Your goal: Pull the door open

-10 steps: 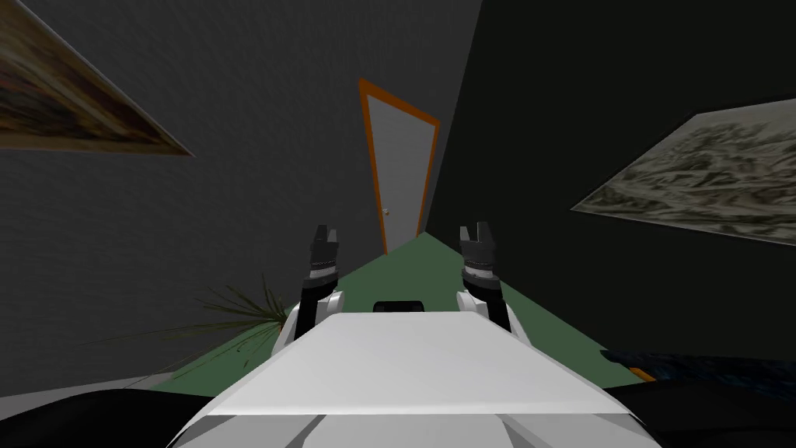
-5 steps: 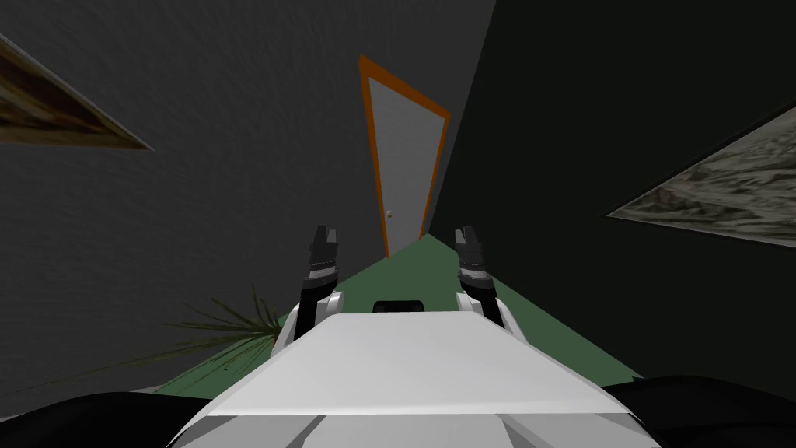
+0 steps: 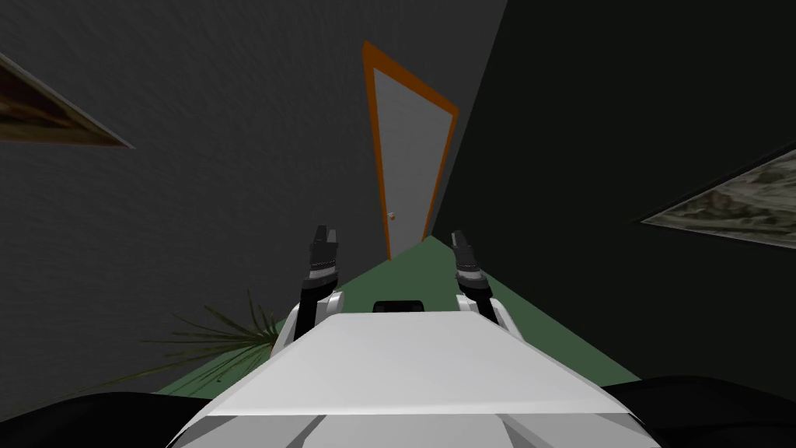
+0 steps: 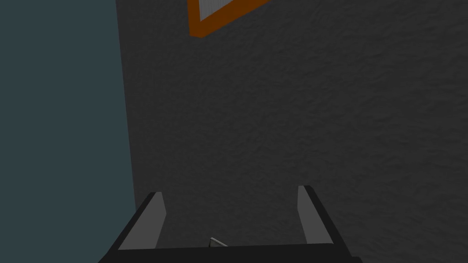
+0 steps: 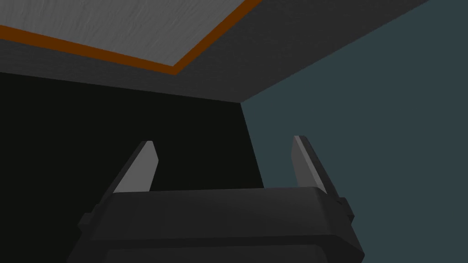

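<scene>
The grey door (image 3: 408, 155) with the orange frame is shut, far off at the end of the green floor (image 3: 404, 272). The left gripper (image 3: 326, 231) and right gripper (image 3: 458, 235) are both open and hold nothing, well apart from the door.

open green floor (image 3: 398, 271) runs to the door (image 3: 408, 159), plant (image 3: 232, 333) at left.

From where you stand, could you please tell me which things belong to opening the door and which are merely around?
For the job: grey door, its small knob, orange frame, left tool and right tool, both open.
Merely around: plant, left wall picture, right wall picture, green floor.
</scene>
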You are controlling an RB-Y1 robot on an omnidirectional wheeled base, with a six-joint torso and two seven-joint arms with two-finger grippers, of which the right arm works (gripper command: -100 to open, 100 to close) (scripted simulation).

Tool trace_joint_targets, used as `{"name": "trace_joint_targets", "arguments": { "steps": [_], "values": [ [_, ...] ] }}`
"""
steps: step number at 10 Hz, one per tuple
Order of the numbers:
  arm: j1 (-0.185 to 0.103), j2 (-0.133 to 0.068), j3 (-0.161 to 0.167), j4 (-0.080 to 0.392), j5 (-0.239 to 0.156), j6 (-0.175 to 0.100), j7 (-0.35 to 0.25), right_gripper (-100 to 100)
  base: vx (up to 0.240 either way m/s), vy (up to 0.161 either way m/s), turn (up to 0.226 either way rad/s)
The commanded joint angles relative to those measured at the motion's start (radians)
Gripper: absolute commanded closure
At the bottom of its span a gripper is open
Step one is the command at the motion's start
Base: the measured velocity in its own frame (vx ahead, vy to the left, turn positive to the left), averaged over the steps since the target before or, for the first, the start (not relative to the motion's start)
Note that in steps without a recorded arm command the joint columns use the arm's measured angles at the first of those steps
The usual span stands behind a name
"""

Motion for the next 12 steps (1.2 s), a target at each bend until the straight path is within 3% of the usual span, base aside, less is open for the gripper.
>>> {"name": "trace_joint_targets", "arguments": {
  "steps": [1, 12],
  "values": [
    [0.001, -0.002, -0.002, 0.016, 0.029, -0.007, 0.015, -100, 0.087, 0.038, 0.032],
    [-0.001, -0.007, -0.016, 0.143, 0.246, -0.051, 0.127, -100, 0.1, 0.043, 0.036]
  ]
}}
